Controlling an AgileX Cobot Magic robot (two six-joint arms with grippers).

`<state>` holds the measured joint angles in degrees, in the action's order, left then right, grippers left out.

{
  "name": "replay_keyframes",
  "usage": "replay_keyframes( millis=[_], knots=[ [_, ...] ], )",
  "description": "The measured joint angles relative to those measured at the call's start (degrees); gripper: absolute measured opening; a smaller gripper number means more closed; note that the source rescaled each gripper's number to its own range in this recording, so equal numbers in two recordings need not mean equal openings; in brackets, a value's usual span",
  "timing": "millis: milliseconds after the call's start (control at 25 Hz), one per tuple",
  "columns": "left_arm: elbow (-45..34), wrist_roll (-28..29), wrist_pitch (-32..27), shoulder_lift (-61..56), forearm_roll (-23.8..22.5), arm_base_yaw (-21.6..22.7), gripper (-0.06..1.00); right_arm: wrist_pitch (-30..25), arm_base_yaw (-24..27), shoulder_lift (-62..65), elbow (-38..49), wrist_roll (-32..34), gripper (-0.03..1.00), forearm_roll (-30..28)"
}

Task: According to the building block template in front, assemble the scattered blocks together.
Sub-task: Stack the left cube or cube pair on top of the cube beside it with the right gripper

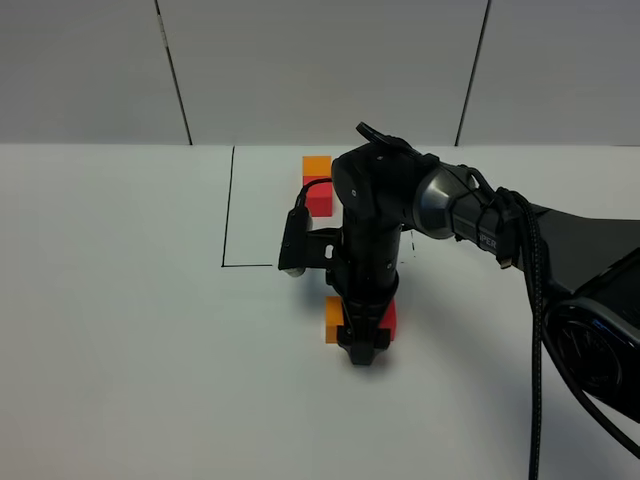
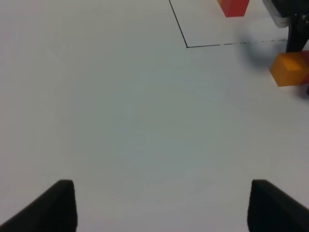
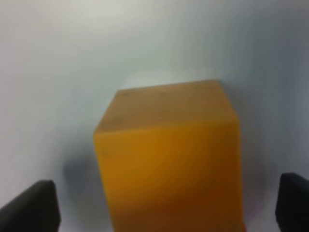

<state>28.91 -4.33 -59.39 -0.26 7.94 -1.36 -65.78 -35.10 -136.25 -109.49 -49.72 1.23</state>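
Observation:
The template is an orange cube [image 1: 317,166] joined to a red cube [image 1: 320,197] inside a thin black outline [image 1: 228,210]. The loose orange cube [image 1: 332,320] and the loose red cube [image 1: 389,318] sit side by side in front of the outline, partly hidden by my right gripper [image 1: 362,347]. It points straight down over them. In the right wrist view the orange cube [image 3: 169,154] fills the space between the spread fingers [image 3: 31,208] without touching them, so my right gripper [image 3: 166,205] is open. My left gripper [image 2: 161,208] is open and empty above bare table, and it is out of the exterior high view.
The left wrist view shows the outline's corner [image 2: 187,46], the template's red cube [image 2: 235,7] and the loose orange cube [image 2: 289,69] far off. The right arm [image 1: 470,215] and its cable [image 1: 535,330] cross the table's right side. The white table [image 1: 130,330] stretches left.

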Motion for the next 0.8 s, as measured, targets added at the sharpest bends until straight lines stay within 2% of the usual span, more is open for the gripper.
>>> replay_keyframes(
  millis=[240, 320, 400, 480, 520, 560, 800],
  knots=[
    [0.0, 0.0, 0.0, 0.0, 0.0, 0.0, 0.89, 0.19, 0.0, -0.96, 0.0, 0.0, 0.72, 0.04],
    [0.0, 0.0, 0.0, 0.0, 0.0, 0.0, 0.89, 0.23, 0.0, -0.96, 0.0, 0.0, 0.65, 0.04],
    [0.0, 0.0, 0.0, 0.0, 0.0, 0.0, 0.89, 0.11, 0.0, -1.01, 0.0, -0.02, 0.48, 0.04],
    [0.0, 0.0, 0.0, 0.0, 0.0, 0.0, 0.89, -0.26, 0.0, -1.07, 0.0, -0.07, 0.23, 0.04],
    [0.0, 0.0, 0.0, 0.0, 0.0, 0.0, 0.89, -0.57, 0.0, -1.07, 0.0, -0.07, 0.06, 0.04],
    [0.0, 0.0, 0.0, 0.0, 0.0, 0.0, 0.89, -1.07, 0.0, -1.07, 0.0, -0.01, 0.02, 0.04],
    [0.0, 0.0, 0.0, 0.0, 0.0, 0.0, 0.89, -2.41, 0.0, -1.07, 0.0, 3.01, 0.02, 0.28]
  ],
)
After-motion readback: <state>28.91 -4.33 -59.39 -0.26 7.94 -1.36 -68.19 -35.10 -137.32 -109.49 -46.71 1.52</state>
